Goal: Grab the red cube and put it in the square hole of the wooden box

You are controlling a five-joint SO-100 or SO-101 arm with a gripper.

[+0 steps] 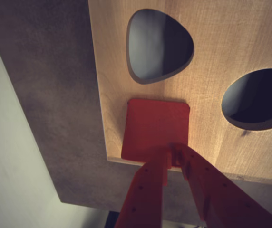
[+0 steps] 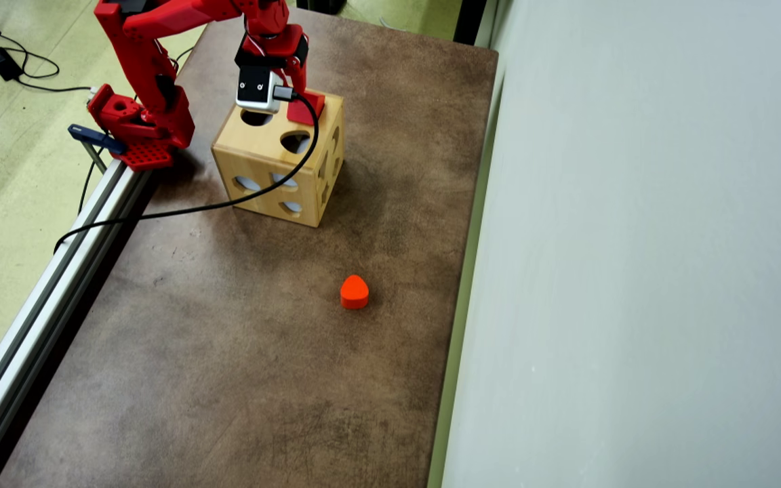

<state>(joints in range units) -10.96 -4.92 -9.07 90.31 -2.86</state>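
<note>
One red cube [image 1: 156,129] sits on one wooden box [image 1: 207,95], gripper [image 1: 174,159] touching.

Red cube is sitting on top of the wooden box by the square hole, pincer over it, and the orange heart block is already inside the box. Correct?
Not quite. The orange heart block lies out on the brown table, well clear of the wooden box, as the overhead view shows. The rest holds: the red cube is on the box top with the pincer over it.

wrist view dim, soft; overhead bright.
</note>
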